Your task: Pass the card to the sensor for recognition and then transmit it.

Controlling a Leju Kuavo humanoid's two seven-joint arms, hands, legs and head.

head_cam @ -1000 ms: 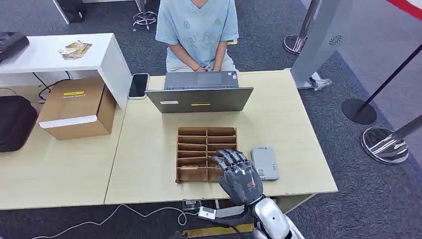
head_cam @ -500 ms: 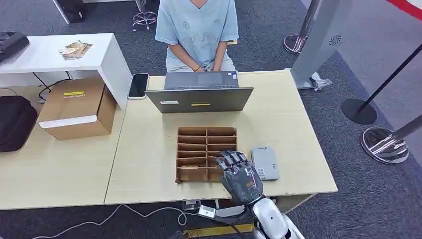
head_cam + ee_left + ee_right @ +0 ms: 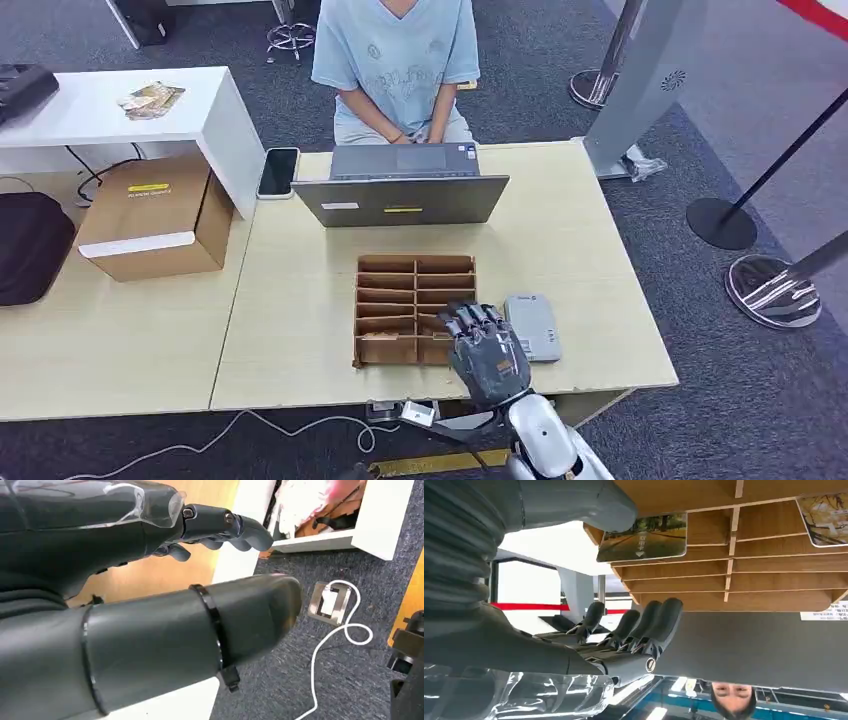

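The right robot hand [image 3: 487,352] hovers over the near right corner of the wooden tray [image 3: 414,309] on the desk [image 3: 300,300], fingers [image 3: 644,627] partly bent, grasping nothing. Seen from the right wrist, a card [image 3: 642,537] sits in a tray slot just beside the thumb, its long axis running along the slot; it bears a photo of a tree-lined road with small white characters too small to read. A second card [image 3: 826,517] lies in another slot on the tray's other column. The grey sensor [image 3: 531,326] lies flat just right of the tray, its long axis running away from the robot toward the laptop [image 3: 402,186]; a small logo at its far end cannot be read. A person [image 3: 396,62] in a light blue shirt sits behind the laptop. A phone [image 3: 278,171] lies at the desk's far left corner, beside a cardboard box [image 3: 152,216] with a yellow label. The left robot hand [image 3: 150,580] hangs below the desk's edge over grey carpet, fingers open and extended, holding nothing.
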